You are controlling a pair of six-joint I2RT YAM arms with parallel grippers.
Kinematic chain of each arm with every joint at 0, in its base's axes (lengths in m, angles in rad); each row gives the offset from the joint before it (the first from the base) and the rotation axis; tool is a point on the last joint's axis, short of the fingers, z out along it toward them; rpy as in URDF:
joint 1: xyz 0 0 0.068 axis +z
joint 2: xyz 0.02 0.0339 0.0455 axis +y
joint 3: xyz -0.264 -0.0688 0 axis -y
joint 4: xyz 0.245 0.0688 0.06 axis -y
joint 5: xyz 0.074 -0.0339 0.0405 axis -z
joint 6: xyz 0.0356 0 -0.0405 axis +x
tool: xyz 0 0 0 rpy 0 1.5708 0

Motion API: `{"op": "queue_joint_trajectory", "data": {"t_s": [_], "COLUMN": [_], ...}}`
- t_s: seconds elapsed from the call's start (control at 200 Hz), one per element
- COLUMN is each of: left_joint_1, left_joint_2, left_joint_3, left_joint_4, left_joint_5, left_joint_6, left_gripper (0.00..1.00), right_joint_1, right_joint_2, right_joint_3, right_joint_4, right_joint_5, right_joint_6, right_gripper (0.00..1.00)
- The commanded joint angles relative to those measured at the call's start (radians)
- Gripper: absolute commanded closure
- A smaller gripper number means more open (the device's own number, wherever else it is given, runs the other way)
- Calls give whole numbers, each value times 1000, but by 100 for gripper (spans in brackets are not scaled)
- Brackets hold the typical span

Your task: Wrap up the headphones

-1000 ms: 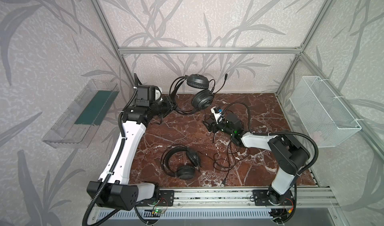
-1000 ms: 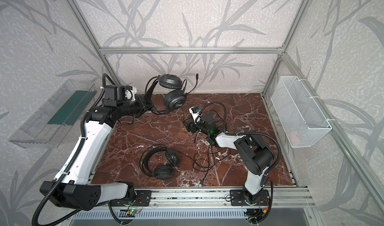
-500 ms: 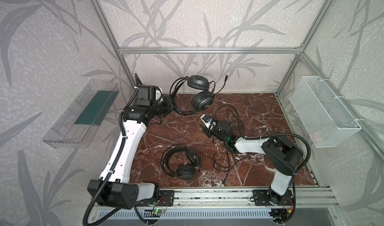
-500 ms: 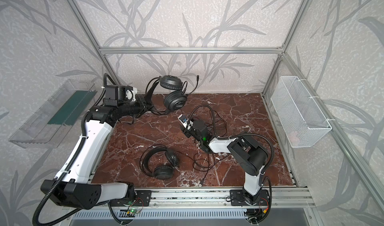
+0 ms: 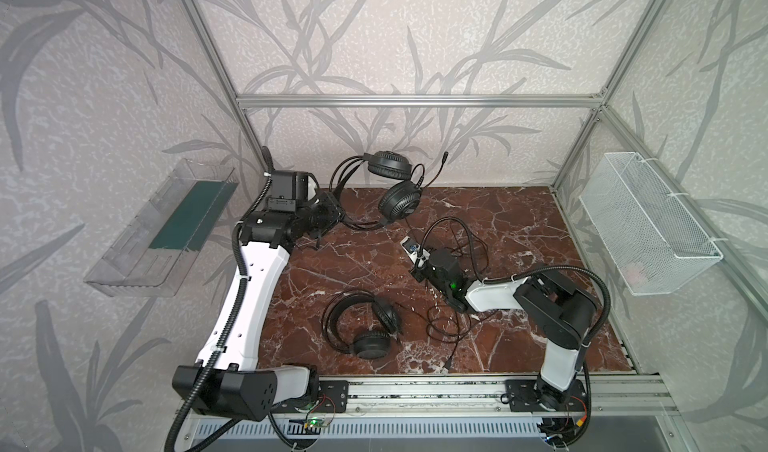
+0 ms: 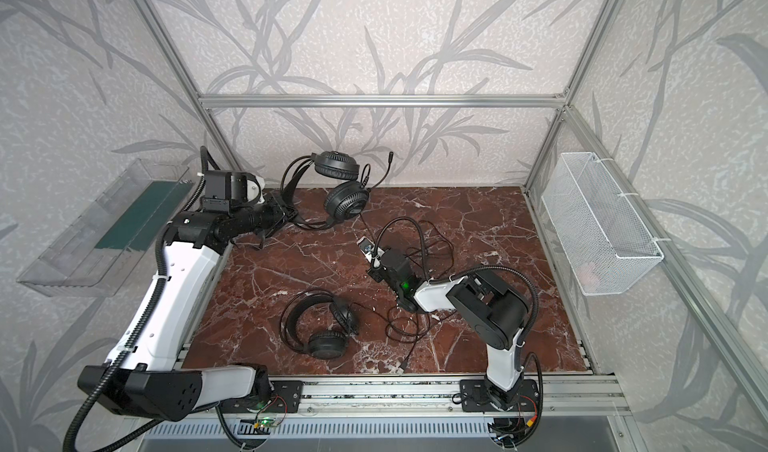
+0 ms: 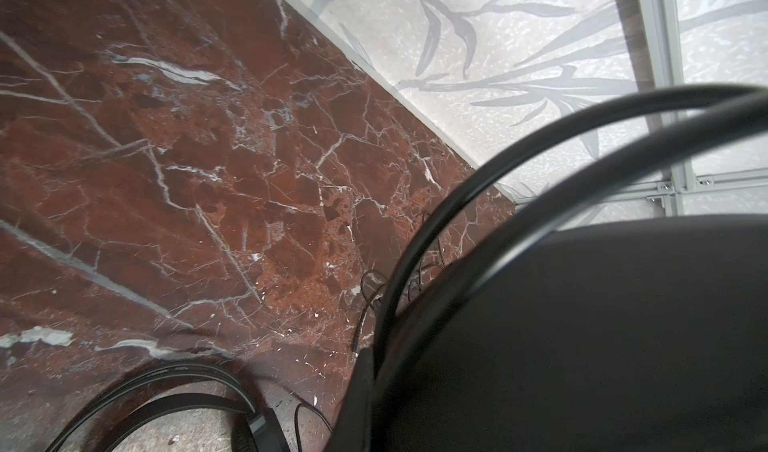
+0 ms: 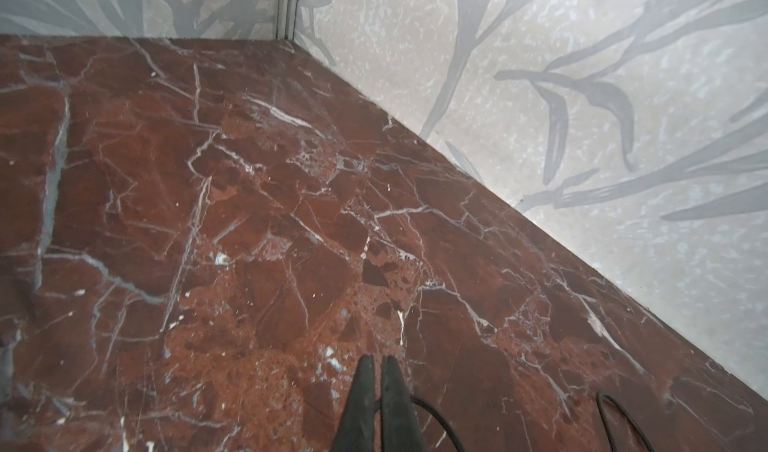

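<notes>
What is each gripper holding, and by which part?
Left gripper grips the rear black over-ear headset by its wire headband; right gripper seemingly pinches a thin black cable.

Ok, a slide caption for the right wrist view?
Right gripper shut on a thin black cable over the red marble tabletop, patterned wall behind.

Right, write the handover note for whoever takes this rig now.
Left claw: shut on the headband of the rear headset, held up at the back of the marble table.
Right claw: shut low over the table; a thin black cable seems pinched in it.
Front headset: lies flat near the front edge, no claw on it.
Done: nothing wrapped yet; the cables sprawl in loose loops mid-table, with one plug by the front edge.
Left: wind each cable round its headset.
</notes>
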Motion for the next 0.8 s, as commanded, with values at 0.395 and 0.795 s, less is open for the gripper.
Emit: {"op": "queue_joint_trajectory", "data": {"t_s": [0.395, 0.795], "left_joint_1": [55, 24], "left_joint_2": [-3, 33], "left_joint_3": [-38, -50], "left_joint_4": [-33, -189], "left_joint_5": [-64, -194], "left_joint_6": [-135, 6], "left_gripper": [100, 100], "right_joint_1": [292, 467], "right_joint_2": [-239, -240], "right_joint_3": [-29, 178], "right_joint_4": [-409, -857], "right_joint_5": [216, 490], "right_joint_6": [-2, -42], "right_gripper": [100, 100]}}
